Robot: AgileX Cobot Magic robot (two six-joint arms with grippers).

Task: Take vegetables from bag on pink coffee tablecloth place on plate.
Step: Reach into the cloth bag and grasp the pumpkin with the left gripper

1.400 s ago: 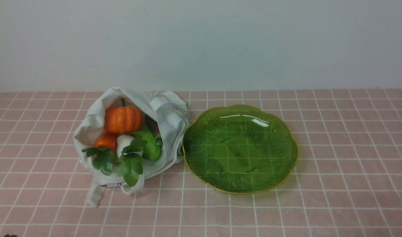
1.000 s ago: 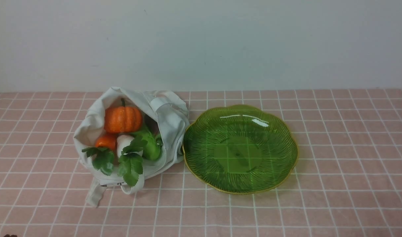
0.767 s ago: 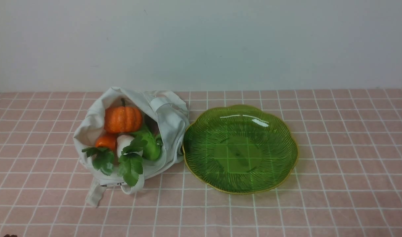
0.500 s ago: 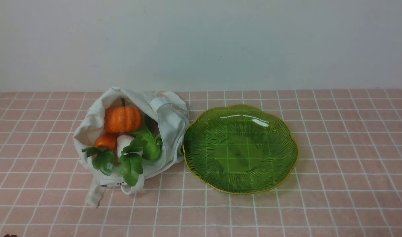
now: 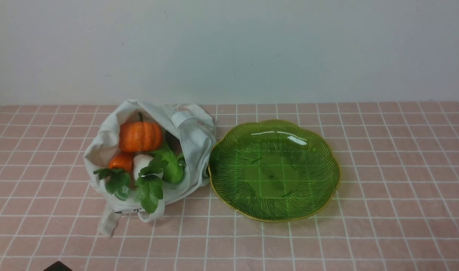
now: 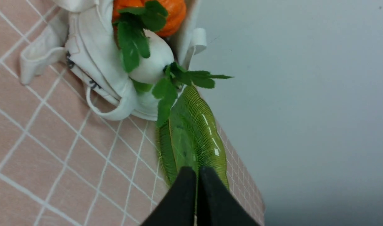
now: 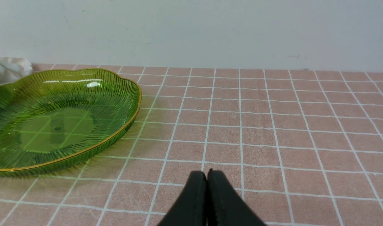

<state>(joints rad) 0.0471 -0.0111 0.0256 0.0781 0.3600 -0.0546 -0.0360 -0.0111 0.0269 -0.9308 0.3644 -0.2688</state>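
Note:
The off-white bag (image 5: 193,139) lies open on the pink grid tablecloth (image 5: 383,195), left of the green scalloped plate (image 5: 274,171), which is empty. In the bag sit an orange pumpkin (image 5: 140,136), a carrot (image 5: 121,162), a white radish (image 5: 142,162) with green leaves and a green cucumber (image 5: 173,165). My left gripper (image 6: 197,171) is shut and empty, near the table's front left; a dark tip of it (image 5: 57,266) shows at the bottom edge of the front view. My right gripper (image 7: 207,173) is shut and empty over bare cloth to the right of the plate (image 7: 59,119).
A plain pale wall (image 5: 229,49) stands behind the table. A bag strap (image 5: 108,224) trails toward the front edge. The bag's side touches the plate's left rim.
A dark tip of my left gripper has come up into the bottom left edge of the front view. The bag, vegetables and plate have not moved.

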